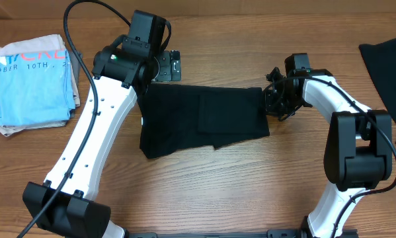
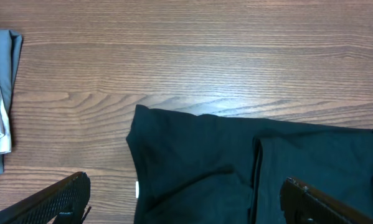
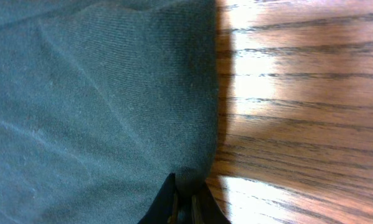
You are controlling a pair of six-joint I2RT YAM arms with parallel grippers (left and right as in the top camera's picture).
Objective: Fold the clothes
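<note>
While right gripper (image 3: 183, 204) pinches right edge of black T-shirt (image 1: 201, 119), lying mid bench (image 1: 250, 192) nearer far edge, we see left gripper (image 2: 186, 199) spread, empty, above left end. Risk: thin pinch slips, or lifts only top layer, spoiling our fold.

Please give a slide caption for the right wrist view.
Right pincer pinches the edge of the black T-shirt on the wooden table.
</note>
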